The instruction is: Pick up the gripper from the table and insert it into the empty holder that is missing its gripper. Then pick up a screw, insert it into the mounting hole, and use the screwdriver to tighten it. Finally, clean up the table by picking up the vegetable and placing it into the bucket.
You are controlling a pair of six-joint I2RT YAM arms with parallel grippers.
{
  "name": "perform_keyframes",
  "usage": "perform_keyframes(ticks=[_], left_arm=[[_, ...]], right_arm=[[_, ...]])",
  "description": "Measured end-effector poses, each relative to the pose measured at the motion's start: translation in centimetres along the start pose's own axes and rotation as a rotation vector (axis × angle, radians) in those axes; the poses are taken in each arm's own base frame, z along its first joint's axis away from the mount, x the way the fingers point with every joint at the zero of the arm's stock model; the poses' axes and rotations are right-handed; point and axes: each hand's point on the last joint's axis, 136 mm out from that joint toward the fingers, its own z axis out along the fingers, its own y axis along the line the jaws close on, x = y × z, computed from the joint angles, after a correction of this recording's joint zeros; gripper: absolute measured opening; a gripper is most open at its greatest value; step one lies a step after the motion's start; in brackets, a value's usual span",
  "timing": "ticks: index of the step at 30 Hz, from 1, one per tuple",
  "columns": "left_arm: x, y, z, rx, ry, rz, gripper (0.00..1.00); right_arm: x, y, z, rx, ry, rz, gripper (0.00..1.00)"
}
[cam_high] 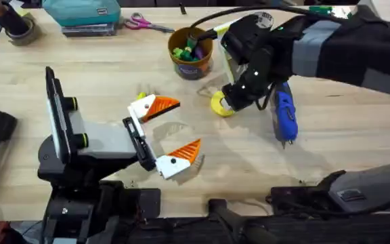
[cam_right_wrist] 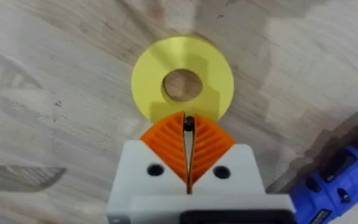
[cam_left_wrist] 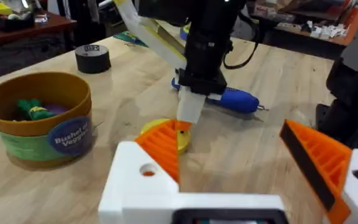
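Right gripper (cam_right_wrist: 188,134) down at the yellow disc (cam_right_wrist: 182,84) mid-desk, orange pads pressed together on a small dark item, probably a screw; cannot confirm. Left gripper (cam_high: 171,132) spread wide, holding nothing, both orange pads fitted. Judged step: screw pickup. Screwdriver (cam_high: 284,115) lies beside the disc toward the right edge; bucket (cam_high: 191,53) near the far edge. Next: carry the screw to the mounting hole without dropping it.
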Motion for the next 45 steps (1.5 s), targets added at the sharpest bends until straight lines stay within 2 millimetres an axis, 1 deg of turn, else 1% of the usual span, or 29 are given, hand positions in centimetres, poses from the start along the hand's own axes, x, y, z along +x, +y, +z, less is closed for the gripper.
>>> perform_keyframes(ticks=[5,8,10,13,18,23,30,34,37,45], left_arm=[[0.0,0.0,0.0,0.0,0.0,0.0,0.986],[0.0,0.0,0.0,0.0,0.0,0.0,0.986],[0.0,0.0,0.0,0.0,0.0,0.0,0.986],[0.0,0.0,0.0,0.0,0.0,0.0,0.986],[0.0,0.0,0.0,0.0,0.0,0.0,0.985],[0.0,0.0,0.0,0.0,0.0,0.0,0.986],[0.0,0.0,0.0,0.0,0.0,0.0,0.985],[0.0,0.0,0.0,0.0,0.0,0.0,0.985],[0.0,0.0,0.0,0.0,0.0,0.0,0.986],[0.0,0.0,0.0,0.0,0.0,0.0,0.986]], right_arm=[[-0.6,0.1,-1.1,-0.001,-0.004,0.0,0.007],[-1.4,0.2,-2.7,-0.001,-0.024,-0.001,0.007],[-2.0,0.3,-4.3,-0.004,-0.046,-0.001,0.007],[-2.8,0.5,-7.2,-0.008,-0.084,-0.003,0.006],[-3.5,0.7,-12.1,-0.013,-0.123,-0.015,0.006],[-3.9,0.9,-15.7,-0.016,-0.152,-0.026,0.006],[-4.8,1.1,-19.6,-0.024,-0.225,-0.032,0.006],[-5.3,1.2,-20.9,-0.028,-0.26,-0.033,0.006],[-5.1,1.4,-21.0,-0.029,-0.256,-0.04,0.006],[-5.3,3.7,-21.1,-0.05,-0.276,-0.119,0.006]])
